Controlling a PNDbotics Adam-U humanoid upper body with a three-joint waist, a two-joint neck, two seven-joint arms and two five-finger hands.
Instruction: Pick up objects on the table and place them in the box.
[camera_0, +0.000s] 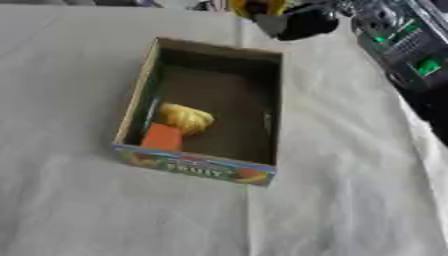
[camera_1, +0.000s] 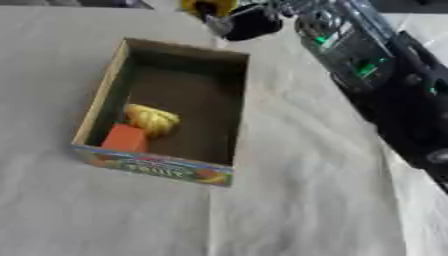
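Cardboard box (camera_0: 262, 120) sits open-topped near the middle of the table (camera_0: 79, 210), turned a little askew, its near wall printed in bright colours with fruit pictures and lettering. Inside it, toward the near left corner, lie two things: an orange block (camera_0: 163, 137) against the near wall, and a yellow ridged lump (camera_0: 185, 118) just beyond it, the two touching. The remaining floor of the box is bare dark brown card.

A pale cloth covers the table all round the box, creased in soft folds on the near side.

Past the far right corner of the box, at the far edge of the table, my right hand (camera_1: 249, 22) shows as a rounded black shape with a grey part beside it. Right against it on its left is something yellow (camera_1: 206, 6), cut off by the top of the view; I cannot tell whether my fingers are curled round that yellow thing or merely beside it. My right arm (camera_1: 367, 65) runs from that hand down the right side of the view, black with silver parts and small green lights, clear of the box.

My left hand shows in neither view.
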